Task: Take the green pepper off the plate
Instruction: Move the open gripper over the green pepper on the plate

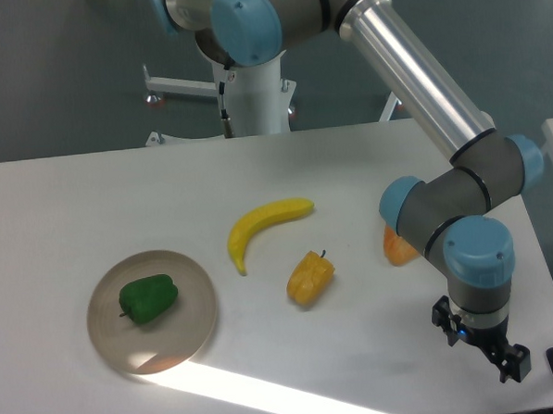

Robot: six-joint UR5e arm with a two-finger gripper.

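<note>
With the green pepper (149, 299) lying on the plate (196, 334) near the tabletop's front-left corner and the gripper (482, 348), jaws spread and empty, far off at the front-right, the arm should cross left, centre above the pepper, then descend.

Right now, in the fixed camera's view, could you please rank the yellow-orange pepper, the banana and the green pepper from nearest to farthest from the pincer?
The pincer is at the table's right, near its front edge.
1. Yellow-orange pepper, mid-table, to the left of the pincer.
2. Banana, farther left and back.
3. Green pepper, on the plate at the far left.
</note>
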